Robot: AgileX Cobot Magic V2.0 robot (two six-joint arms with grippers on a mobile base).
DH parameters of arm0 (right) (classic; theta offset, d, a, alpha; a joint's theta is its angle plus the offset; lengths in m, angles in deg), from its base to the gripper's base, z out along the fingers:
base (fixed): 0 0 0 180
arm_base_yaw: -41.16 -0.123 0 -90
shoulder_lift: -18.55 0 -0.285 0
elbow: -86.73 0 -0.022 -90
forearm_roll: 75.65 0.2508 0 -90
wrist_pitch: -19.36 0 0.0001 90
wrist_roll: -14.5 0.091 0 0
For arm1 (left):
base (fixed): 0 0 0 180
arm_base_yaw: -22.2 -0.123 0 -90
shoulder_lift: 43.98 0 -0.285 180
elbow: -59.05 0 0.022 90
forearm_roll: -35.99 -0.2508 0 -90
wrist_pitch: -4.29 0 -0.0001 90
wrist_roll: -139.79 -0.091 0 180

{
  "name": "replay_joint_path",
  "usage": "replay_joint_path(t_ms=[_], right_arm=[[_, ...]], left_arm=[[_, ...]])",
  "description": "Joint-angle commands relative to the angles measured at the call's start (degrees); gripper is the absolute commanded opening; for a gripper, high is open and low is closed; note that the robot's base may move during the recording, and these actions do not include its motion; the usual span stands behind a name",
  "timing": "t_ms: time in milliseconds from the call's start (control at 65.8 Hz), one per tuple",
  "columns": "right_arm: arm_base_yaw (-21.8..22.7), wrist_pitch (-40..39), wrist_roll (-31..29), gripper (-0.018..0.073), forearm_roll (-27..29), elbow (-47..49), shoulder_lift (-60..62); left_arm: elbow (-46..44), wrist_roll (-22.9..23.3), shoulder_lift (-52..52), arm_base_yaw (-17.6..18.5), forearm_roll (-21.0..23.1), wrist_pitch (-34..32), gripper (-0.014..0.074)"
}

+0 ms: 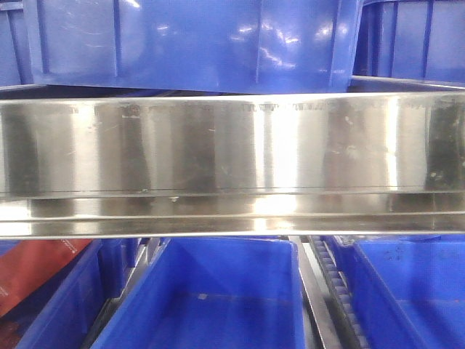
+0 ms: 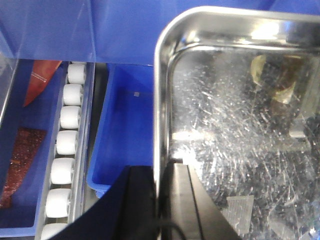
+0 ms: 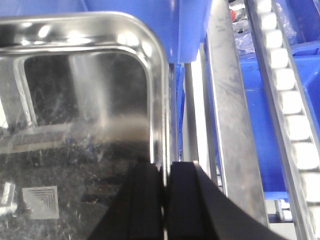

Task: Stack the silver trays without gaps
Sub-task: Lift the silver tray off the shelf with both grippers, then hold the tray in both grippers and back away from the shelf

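Silver and scratched, the tray [image 2: 240,125] fills most of both your wrist views. Your left gripper [image 2: 161,172] is closed narrowly on the tray's left rim, with one black finger inside the pan and one outside. Your right gripper [image 3: 165,167] pinches the right rim the same way, just below a rounded corner. Below the tray's left edge sits a blue bin [image 2: 125,125], next to a track of white rollers [image 2: 67,125] and red packets [image 2: 42,80] lying further left. Your front camera shows a long steel panel [image 1: 232,153] across the frame, with blue bins [image 1: 203,305] above and below it.
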Motion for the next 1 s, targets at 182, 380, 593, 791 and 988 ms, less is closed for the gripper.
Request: replay_joint_path(t_ms=[182, 380, 593, 791, 988], right_arm=[[-0.2, -3.1, -0.3, -0.0078, -1.7, -0.3, 0.7], [-0.2, -3.3, -0.3, -0.0078, -1.7, -0.3, 0.7], [-0.2, -3.5, -0.3, -0.0078, -1.7, -0.3, 0.7], [-0.2, -3.7, -0.3, -0.0078, -1.7, -0.3, 0.7], [-0.2, -4.3, -0.3, -0.0078, -1.7, -0.3, 0.7]], left_arm=[[-0.3, 0.6, 1.0, 0.6, -1.2, -1.7, -0.0013], [-0.3, 0.6, 1.0, 0.6, -1.5, -2.3, -0.0013], [-0.3, 0.6, 1.0, 0.6, -1.6, -2.3, -0.0013], [-0.3, 0.6, 1.0, 0.6, -1.6, -2.3, -0.0013], [-0.3, 0.6, 1.0, 0.6, -1.6, -2.3, -0.0013]])
